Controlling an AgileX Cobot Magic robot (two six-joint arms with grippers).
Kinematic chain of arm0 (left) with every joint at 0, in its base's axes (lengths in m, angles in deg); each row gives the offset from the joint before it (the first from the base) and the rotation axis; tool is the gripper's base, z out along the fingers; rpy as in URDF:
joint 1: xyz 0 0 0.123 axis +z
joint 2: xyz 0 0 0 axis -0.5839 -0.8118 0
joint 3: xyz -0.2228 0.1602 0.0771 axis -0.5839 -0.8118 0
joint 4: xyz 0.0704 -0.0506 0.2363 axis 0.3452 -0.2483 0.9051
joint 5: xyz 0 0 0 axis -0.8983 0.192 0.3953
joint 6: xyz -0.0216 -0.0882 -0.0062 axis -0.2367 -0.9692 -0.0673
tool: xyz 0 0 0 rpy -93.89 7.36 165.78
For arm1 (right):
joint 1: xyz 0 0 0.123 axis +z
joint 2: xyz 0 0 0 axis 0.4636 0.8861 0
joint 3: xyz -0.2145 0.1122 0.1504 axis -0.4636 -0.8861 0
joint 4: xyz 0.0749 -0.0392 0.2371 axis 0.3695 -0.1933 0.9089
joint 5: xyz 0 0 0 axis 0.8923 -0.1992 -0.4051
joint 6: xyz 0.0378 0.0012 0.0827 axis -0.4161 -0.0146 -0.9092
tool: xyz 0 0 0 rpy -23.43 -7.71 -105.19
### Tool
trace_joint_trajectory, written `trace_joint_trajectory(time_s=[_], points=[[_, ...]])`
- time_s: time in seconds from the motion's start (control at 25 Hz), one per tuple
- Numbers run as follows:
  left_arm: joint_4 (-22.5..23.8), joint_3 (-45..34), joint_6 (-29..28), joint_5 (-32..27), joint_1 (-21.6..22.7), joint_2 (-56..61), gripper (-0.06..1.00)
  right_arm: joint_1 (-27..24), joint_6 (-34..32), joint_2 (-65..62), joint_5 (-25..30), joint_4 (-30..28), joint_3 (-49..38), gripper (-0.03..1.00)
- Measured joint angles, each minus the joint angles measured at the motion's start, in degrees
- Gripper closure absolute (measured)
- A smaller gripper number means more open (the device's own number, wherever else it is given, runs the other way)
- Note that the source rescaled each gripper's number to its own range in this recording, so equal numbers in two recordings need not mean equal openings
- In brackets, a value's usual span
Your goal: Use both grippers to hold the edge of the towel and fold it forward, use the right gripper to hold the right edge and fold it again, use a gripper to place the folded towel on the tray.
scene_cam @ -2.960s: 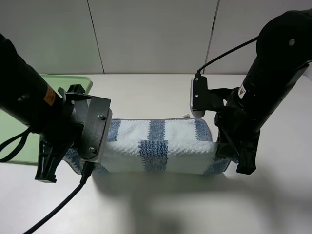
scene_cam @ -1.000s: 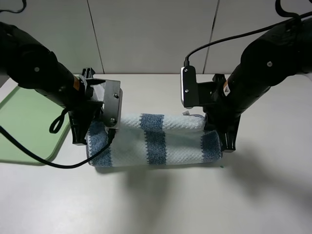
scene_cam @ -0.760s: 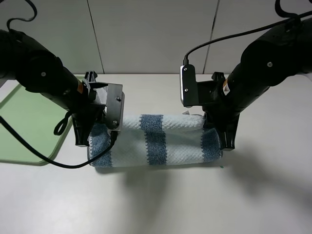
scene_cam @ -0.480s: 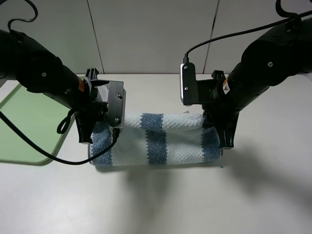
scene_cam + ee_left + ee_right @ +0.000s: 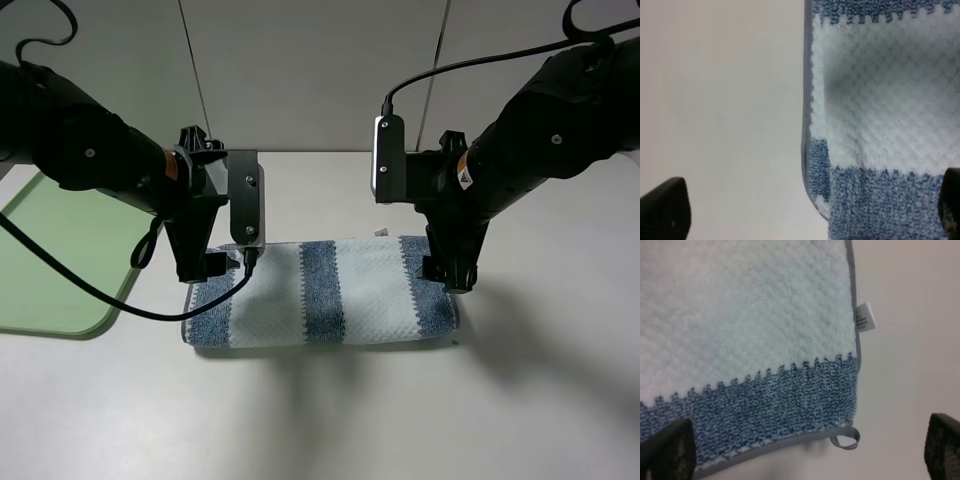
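The striped towel (image 5: 320,295) lies folded in half and flat on the white table, long side left to right. My left gripper (image 5: 203,266) hovers over its far left corner, open and empty. My right gripper (image 5: 448,275) hovers over its far right corner, open and empty. In the left wrist view my left gripper (image 5: 807,210) spans the towel (image 5: 880,115) edge with nothing between the fingertips. In the right wrist view my right gripper (image 5: 805,447) is above the towel (image 5: 740,315) corner with its loop (image 5: 847,440). The green tray (image 5: 50,250) sits at the far left.
The white table (image 5: 330,410) stretches in front of the towel. A white label (image 5: 865,316) sticks out from the towel's edge. A grey panelled wall (image 5: 320,70) stands behind the table. Black cables hang from both arms.
The towel, bunched between the two grippers before, now lies flat and folded. Both grippers have let go, opened and moved toward the towel's far edge.
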Motion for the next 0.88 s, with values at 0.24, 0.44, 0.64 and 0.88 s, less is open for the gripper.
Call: trace_joint_trajectory(time_s=[0.24,0.44,0.64,0.88], points=[[0.0,0.0,-0.05,0.23,0.0,0.0,-0.05,0.0,-0.17,0.0,0.0,0.0,0.0,-0.03],[0.0,0.0,-0.12,-0.47,0.0,0.0,-0.05,0.0,-0.17,0.0,0.18,0.0,0.0,-0.03],[0.0,0.0,-0.14,-3.19,0.0,2.35,-0.05,0.0,-1.14,0.0,0.81,0.0,0.0,-0.03],[0.0,0.0,-4.34,-8.13,0.0,8.68,-0.05,-0.29,-6.07,-0.07,2.28,0.0,0.0,-0.03]])
